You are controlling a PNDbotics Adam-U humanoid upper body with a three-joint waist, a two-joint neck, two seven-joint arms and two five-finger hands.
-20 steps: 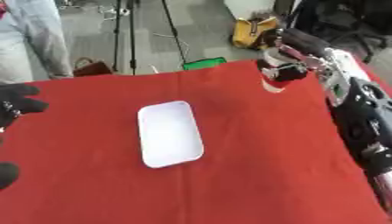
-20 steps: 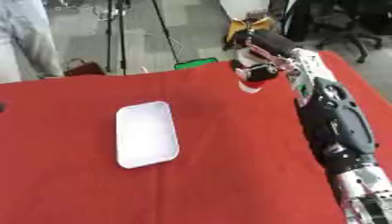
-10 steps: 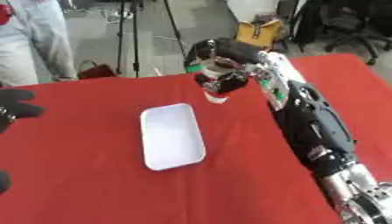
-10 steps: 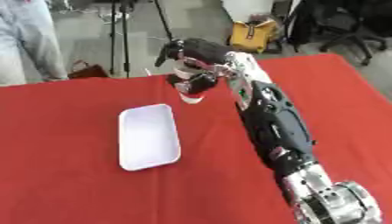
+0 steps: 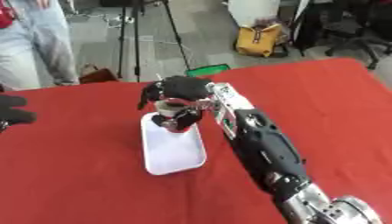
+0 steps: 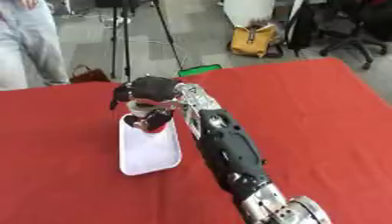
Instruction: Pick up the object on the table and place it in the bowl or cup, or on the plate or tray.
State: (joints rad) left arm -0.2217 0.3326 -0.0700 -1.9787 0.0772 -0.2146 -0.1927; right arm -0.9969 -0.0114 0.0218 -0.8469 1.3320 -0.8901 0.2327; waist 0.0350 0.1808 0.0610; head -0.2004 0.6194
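Note:
A white rectangular tray (image 5: 174,151) lies on the red table, left of centre. My right hand (image 5: 177,89) reaches across from the lower right and hovers over the tray's far end, fingers curled round a small red and white object (image 5: 171,120). The object hangs just above the tray's far part; whether it touches the tray I cannot tell. My left hand (image 5: 14,113) shows as a dark shape at the left edge, away from the tray.
The red tablecloth (image 5: 321,100) covers the whole table. Beyond its far edge stand a tripod, a yellow bag (image 5: 263,40) and a green item (image 5: 207,70) on the floor. A person in jeans stands at the far left.
My right hand has swung leftward from the table's far right side, carrying the red and white object, and now holds it over the tray's far end. The camera has also shifted.

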